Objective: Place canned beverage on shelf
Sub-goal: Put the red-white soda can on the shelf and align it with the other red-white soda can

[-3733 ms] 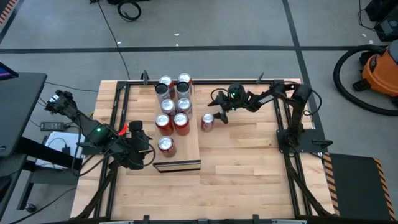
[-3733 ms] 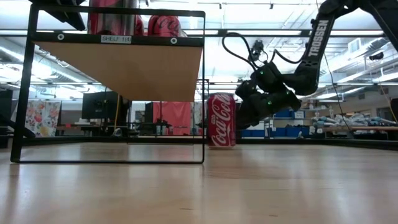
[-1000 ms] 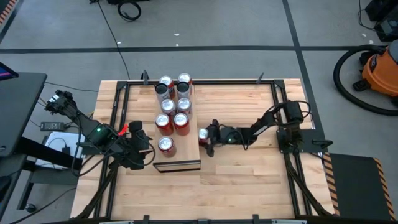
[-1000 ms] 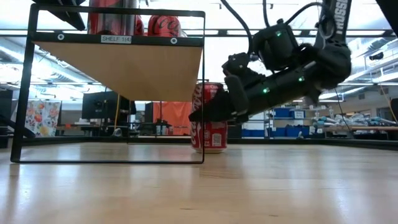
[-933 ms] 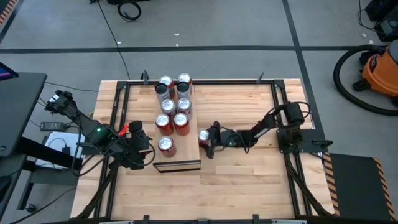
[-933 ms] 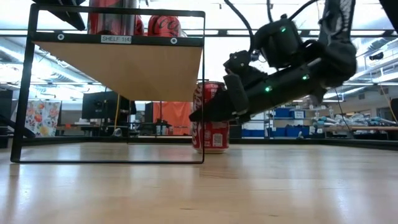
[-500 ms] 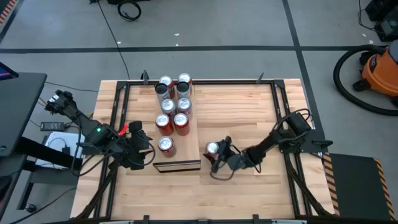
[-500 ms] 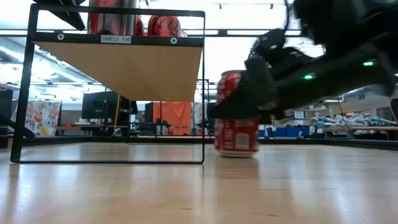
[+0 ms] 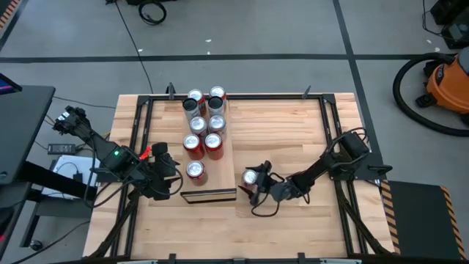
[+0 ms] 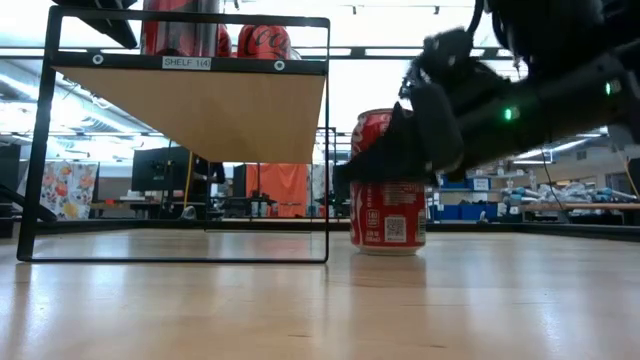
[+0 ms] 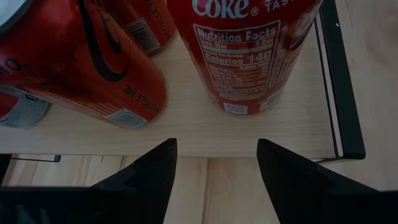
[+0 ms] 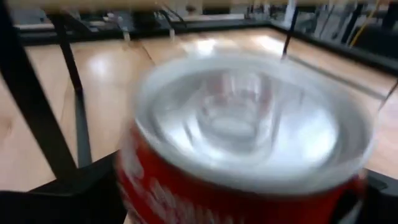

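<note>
A red cola can stands upright on the wooden tabletop, just right of the near end of the shelf. My right gripper reaches in low from the right, open, with a finger on either side of the can. In the low view its dark fingers cover part of the can's side. My left gripper hangs open at the shelf's near left corner, tilted down toward the cans standing there. It holds nothing. My right gripper has the can's body between its two fingers, coming in nearly level from the table's right. The can's base rests on the table. The blurred wrist view does not let me tell whether either finger touches the can.
Several red and silver cans stand on the shelf, which is a raised board in a black frame. Black rails edge the table. Bare tabletop lies to the right of the shelf and beyond the can.
My right gripper has swung toward the table's near edge and a little to the right, taking the can from beside the shelf's middle to beside its near end. Over the last half second both have stayed in place, with the can standing on the table.
</note>
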Motion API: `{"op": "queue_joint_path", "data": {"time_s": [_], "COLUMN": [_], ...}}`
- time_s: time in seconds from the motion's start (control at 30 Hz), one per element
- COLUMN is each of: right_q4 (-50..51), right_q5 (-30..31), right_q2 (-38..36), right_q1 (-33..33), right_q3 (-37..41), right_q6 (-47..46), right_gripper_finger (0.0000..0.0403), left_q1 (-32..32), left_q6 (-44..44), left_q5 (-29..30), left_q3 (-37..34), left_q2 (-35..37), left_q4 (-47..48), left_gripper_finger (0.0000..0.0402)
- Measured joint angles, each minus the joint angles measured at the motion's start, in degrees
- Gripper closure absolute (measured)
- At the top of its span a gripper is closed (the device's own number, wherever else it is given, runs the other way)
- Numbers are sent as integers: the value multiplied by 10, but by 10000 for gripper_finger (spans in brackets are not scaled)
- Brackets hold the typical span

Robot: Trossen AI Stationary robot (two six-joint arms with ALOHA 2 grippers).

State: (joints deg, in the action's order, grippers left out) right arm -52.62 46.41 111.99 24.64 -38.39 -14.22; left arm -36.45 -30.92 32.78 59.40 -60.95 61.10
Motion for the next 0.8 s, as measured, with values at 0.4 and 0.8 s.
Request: {"op": "queue_joint_path", "data": {"time_s": [0.4,0.8], "right_q4": [240,497], "right_q5": [-94,-304], "right_q2": [-203,-246], "right_q1": [-20,-84], "right_q3": [-1,-112], "right_q6": [38,123], "right_gripper_finger": [7,24], "left_q1": [0,0], "left_q6": [0,14], "left_q5": [0,0], "left_q3": [0,0], "left_q2": [0,0], "left_q4": [-11,-13], "left_gripper_finger": [168,168]}}
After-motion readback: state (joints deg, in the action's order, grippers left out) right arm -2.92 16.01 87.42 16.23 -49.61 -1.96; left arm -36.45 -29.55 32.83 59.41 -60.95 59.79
